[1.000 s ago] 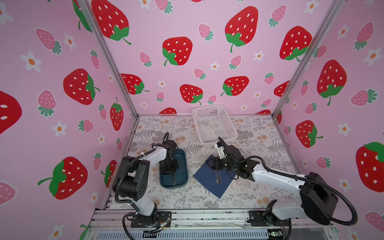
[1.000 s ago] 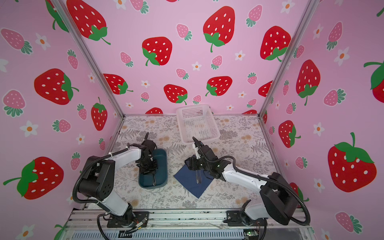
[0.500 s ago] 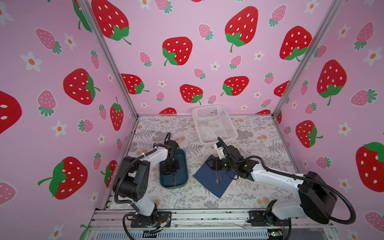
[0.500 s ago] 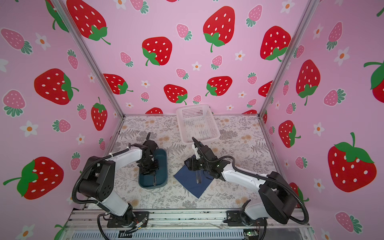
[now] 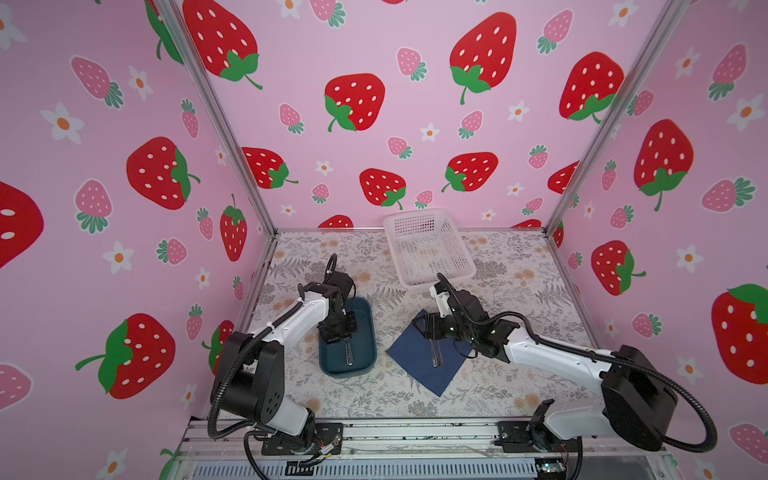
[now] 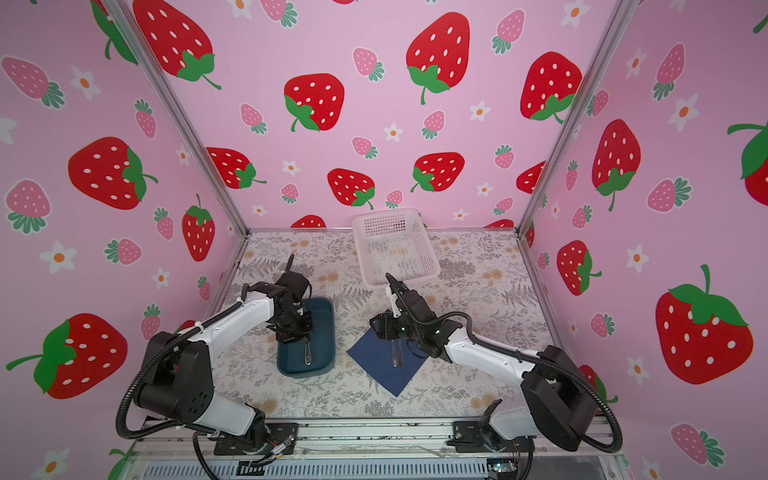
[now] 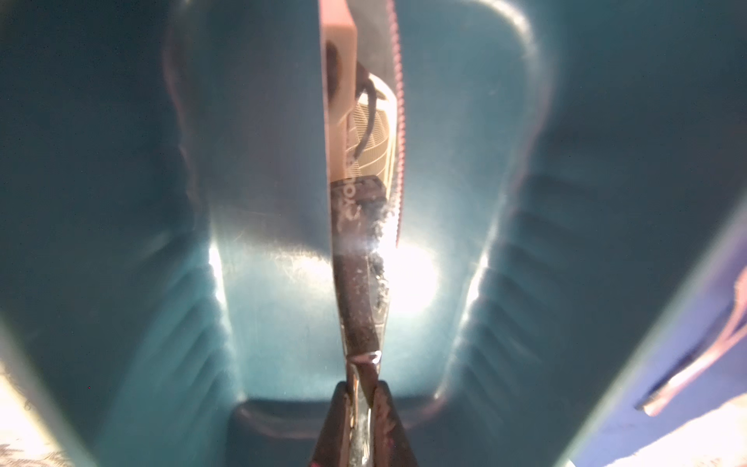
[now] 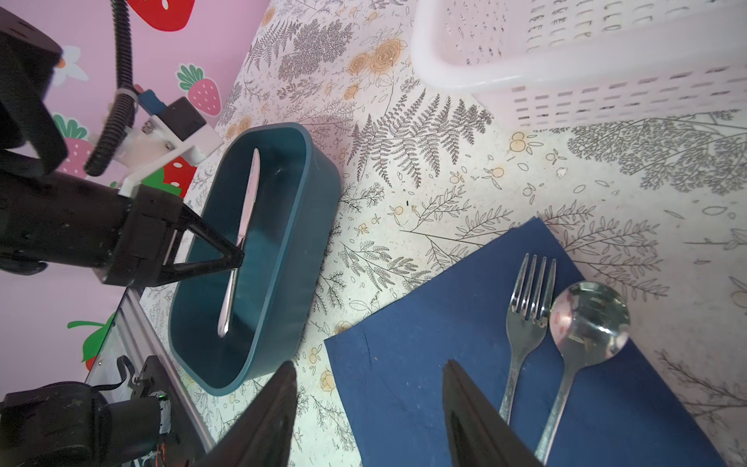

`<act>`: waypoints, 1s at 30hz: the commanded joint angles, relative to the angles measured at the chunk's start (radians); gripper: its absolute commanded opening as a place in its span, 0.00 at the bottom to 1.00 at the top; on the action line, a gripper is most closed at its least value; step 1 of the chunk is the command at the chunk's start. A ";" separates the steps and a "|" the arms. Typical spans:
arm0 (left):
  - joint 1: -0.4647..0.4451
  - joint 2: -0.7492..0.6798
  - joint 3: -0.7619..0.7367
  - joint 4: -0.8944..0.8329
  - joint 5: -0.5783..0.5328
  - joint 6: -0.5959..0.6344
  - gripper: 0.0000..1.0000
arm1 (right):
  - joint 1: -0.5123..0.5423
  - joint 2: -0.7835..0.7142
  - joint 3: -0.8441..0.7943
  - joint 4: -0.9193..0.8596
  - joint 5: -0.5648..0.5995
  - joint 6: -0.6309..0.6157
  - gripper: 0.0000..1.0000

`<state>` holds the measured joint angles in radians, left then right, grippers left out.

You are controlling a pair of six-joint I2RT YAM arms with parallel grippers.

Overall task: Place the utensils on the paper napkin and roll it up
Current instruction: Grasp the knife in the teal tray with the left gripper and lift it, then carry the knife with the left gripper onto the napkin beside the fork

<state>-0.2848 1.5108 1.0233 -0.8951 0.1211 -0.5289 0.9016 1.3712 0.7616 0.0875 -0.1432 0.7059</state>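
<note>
Currently the left gripper [image 8: 239,254] is pinching the knife [image 8: 247,202] inside the teal tray [image 8: 315,226], while the right gripper [image 8: 368,364] is hovering with its jaws apart over the paper napkin [image 8: 424,315], at its tray-side edge; the fork [image 8: 529,311] and spoon [image 8: 588,319] are lying on it.

In both top views the left gripper [image 5: 340,337] covered most of the knife [image 5: 349,355] in the teal tray [image 5: 362,328]; only one slim end showed. Right of the tray, the right gripper [image 5: 426,330] hid the heads of the utensils [image 5: 435,358] on the paper napkin [image 5: 419,370], and the two pieces were too small to tell apart. In the left wrist view the tray walls were blurred, and the knife ran out of the picture between the jaws. The right wrist view's edges cut off the fork [image 8: 525,323] and spoon [image 8: 586,323] handles and the white basket [image 8: 525,75].
</note>
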 commanded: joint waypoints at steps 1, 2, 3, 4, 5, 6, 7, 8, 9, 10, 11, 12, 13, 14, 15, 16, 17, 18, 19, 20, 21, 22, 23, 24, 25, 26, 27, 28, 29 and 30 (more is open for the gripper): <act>-0.013 -0.036 0.051 -0.075 0.044 -0.017 0.11 | 0.003 -0.033 -0.005 0.005 0.027 0.007 0.59; -0.018 -0.044 0.055 -0.078 0.054 -0.021 0.12 | 0.003 -0.035 -0.007 0.005 0.033 0.009 0.60; -0.024 -0.055 0.056 -0.077 0.068 -0.027 0.12 | 0.003 -0.039 -0.009 0.006 0.040 0.010 0.59; -0.029 -0.066 0.061 -0.077 0.084 -0.033 0.12 | 0.004 -0.041 -0.012 0.005 0.048 0.013 0.59; -0.036 -0.075 0.064 -0.076 0.095 -0.041 0.12 | 0.003 -0.047 -0.015 0.005 0.053 0.015 0.59; -0.046 -0.085 0.067 -0.076 0.105 -0.051 0.12 | 0.003 -0.051 -0.019 0.007 0.060 0.019 0.59; -0.056 -0.091 0.074 -0.076 0.114 -0.060 0.12 | 0.003 -0.056 -0.022 0.008 0.066 0.022 0.59; -0.069 -0.096 0.079 -0.075 0.121 -0.068 0.12 | 0.002 -0.060 -0.025 0.008 0.072 0.025 0.59; -0.085 -0.098 0.086 -0.075 0.128 -0.078 0.12 | 0.001 -0.067 -0.029 0.009 0.079 0.029 0.59; -0.104 -0.098 0.093 -0.073 0.134 -0.088 0.12 | 0.001 -0.073 -0.035 0.009 0.086 0.033 0.59; -0.121 -0.097 0.099 -0.071 0.138 -0.096 0.12 | -0.001 -0.078 -0.040 0.008 0.092 0.038 0.60; -0.141 -0.094 0.105 -0.066 0.141 -0.108 0.13 | -0.001 -0.086 -0.046 0.008 0.098 0.044 0.60; -0.164 -0.088 0.111 -0.057 0.144 -0.121 0.13 | -0.005 -0.092 -0.051 0.009 0.105 0.049 0.60; -0.184 -0.082 0.117 -0.047 0.149 -0.131 0.13 | -0.008 -0.099 -0.059 0.010 0.109 0.056 0.60; -0.205 -0.073 0.121 -0.031 0.155 -0.147 0.13 | -0.010 -0.107 -0.068 0.012 0.115 0.063 0.60; -0.226 -0.060 0.122 -0.011 0.162 -0.162 0.13 | -0.015 -0.116 -0.078 0.013 0.118 0.071 0.60; -0.245 -0.049 0.125 0.007 0.167 -0.175 0.13 | -0.020 -0.122 -0.085 0.015 0.121 0.076 0.60; -0.266 -0.035 0.130 0.024 0.169 -0.188 0.13 | -0.024 -0.129 -0.094 0.015 0.125 0.083 0.60; -0.288 -0.018 0.136 0.040 0.166 -0.201 0.13 | -0.029 -0.138 -0.102 0.015 0.127 0.089 0.60; -0.304 -0.004 0.139 0.053 0.161 -0.213 0.13 | -0.034 -0.144 -0.110 0.015 0.126 0.094 0.60; -0.322 0.011 0.140 0.074 0.160 -0.229 0.12 | -0.039 -0.151 -0.119 0.015 0.126 0.100 0.61; -0.338 0.026 0.138 0.101 0.164 -0.245 0.12 | -0.045 -0.159 -0.128 0.017 0.128 0.104 0.61; -0.351 0.037 0.137 0.123 0.168 -0.261 0.12 | -0.049 -0.165 -0.136 0.019 0.128 0.109 0.61; -0.368 0.052 0.136 0.149 0.170 -0.279 0.12 | -0.053 -0.172 -0.148 0.021 0.128 0.115 0.61; -0.384 0.069 0.137 0.174 0.170 -0.292 0.12 | -0.059 -0.178 -0.159 0.024 0.126 0.120 0.61; -0.396 0.086 0.141 0.193 0.171 -0.303 0.12 | -0.062 -0.183 -0.167 0.026 0.126 0.125 0.61; -0.408 0.107 0.148 0.213 0.172 -0.316 0.12 | -0.067 -0.191 -0.180 0.030 0.125 0.131 0.61; -0.418 0.131 0.155 0.228 0.172 -0.326 0.12 | -0.071 -0.195 -0.189 0.032 0.125 0.136 0.62; -0.426 0.148 0.163 0.242 0.173 -0.332 0.12 | -0.075 -0.200 -0.199 0.034 0.124 0.143 0.62; -0.435 0.171 0.172 0.255 0.172 -0.342 0.12 | -0.080 -0.204 -0.207 0.037 0.120 0.148 0.62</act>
<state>-0.6998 1.6436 1.1404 -0.7086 0.2817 -0.8139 0.8326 1.1904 0.5797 0.0986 -0.0341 0.8165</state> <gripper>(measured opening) 0.126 0.615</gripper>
